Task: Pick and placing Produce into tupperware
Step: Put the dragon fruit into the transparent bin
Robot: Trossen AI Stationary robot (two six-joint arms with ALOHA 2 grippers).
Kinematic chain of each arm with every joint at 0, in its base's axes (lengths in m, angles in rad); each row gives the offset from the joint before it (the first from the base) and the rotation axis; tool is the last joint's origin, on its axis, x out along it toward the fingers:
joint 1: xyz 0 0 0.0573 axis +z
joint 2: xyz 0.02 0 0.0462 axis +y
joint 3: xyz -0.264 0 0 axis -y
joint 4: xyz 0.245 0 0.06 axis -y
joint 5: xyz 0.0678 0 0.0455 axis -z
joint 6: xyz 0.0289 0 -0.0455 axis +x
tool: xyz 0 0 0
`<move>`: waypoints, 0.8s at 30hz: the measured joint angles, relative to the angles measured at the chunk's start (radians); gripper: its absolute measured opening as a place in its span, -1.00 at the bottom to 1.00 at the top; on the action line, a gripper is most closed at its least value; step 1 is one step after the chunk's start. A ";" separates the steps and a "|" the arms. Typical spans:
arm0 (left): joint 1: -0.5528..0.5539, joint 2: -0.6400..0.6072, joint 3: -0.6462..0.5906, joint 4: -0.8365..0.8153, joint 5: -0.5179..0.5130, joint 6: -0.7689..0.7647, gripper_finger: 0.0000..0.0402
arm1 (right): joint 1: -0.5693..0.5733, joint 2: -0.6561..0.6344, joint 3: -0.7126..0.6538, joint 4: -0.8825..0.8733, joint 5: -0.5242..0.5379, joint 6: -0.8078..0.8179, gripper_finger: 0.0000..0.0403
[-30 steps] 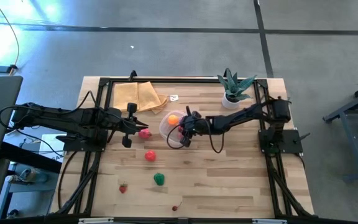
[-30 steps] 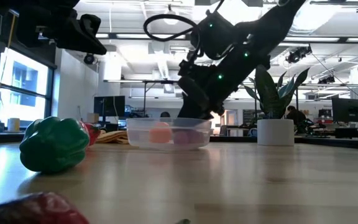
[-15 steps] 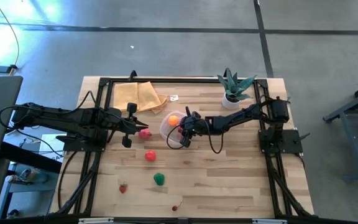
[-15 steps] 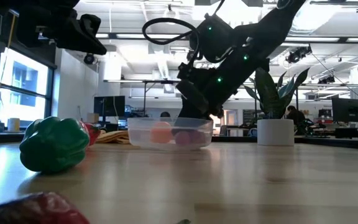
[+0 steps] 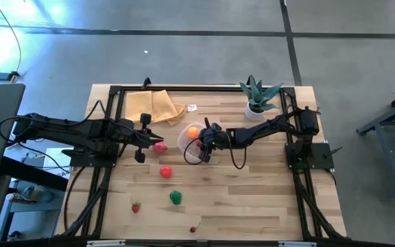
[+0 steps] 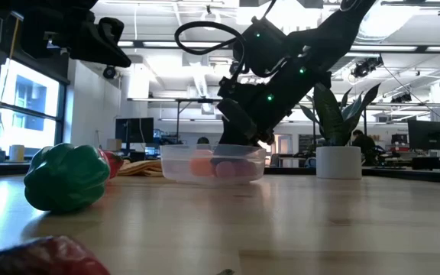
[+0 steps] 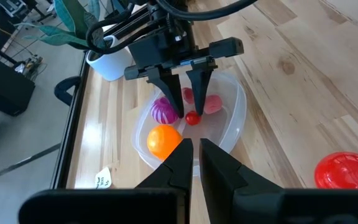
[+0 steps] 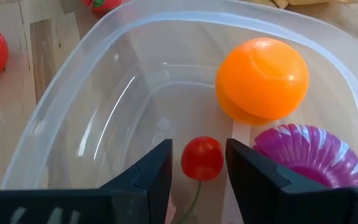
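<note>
The clear round tupperware [image 5: 181, 141] stands mid-table. It holds an orange piece [image 8: 263, 78], a purple one [image 8: 309, 152], a pink one [image 7: 211, 104] and a red cherry [image 8: 202, 158]. My right gripper [image 8: 197, 168] reaches down into it, open. Its fingers stand on either side of the cherry, which lies on the bottom. My left gripper [image 7: 194, 155] hovers shut to the tupperware's left, beside a pinkish-red piece [image 5: 159, 146]. A red-orange piece [image 5: 165, 171], a green pepper [image 5: 175, 197], a strawberry [image 5: 136, 207] and a cherry [image 5: 194, 228] lie on the near table.
A spiky potted plant [image 5: 256, 97] stands at the far right and a folded yellow cloth [image 5: 153, 106] lies at the far left, with a small white tag [image 5: 192, 108] beside it. Black frame rails [image 5: 108, 137] run along the table's sides.
</note>
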 joint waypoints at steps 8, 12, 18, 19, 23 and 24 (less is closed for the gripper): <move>0.000 0.000 0.000 0.000 0.000 0.000 -0.91 | 0.000 -0.016 0.000 -0.005 0.005 -0.007 -0.28; 0.000 0.000 0.000 0.000 0.000 0.000 -0.91 | 0.000 -0.016 0.000 -0.030 0.005 -0.003 -0.28; 0.000 0.000 0.000 0.000 0.000 0.000 -0.91 | 0.002 -0.031 0.000 -0.078 0.008 0.004 -0.28; 0.000 0.000 0.000 0.000 0.000 0.000 -0.91 | 0.002 -0.038 0.000 -0.091 0.011 0.004 -0.28; 0.000 0.000 0.000 0.001 0.000 0.000 -0.91 | 0.005 -0.074 0.000 -0.117 0.029 0.003 -0.28; 0.000 0.000 0.000 0.000 0.000 0.000 -0.91 | 0.009 -0.083 0.000 -0.129 0.035 0.003 -0.28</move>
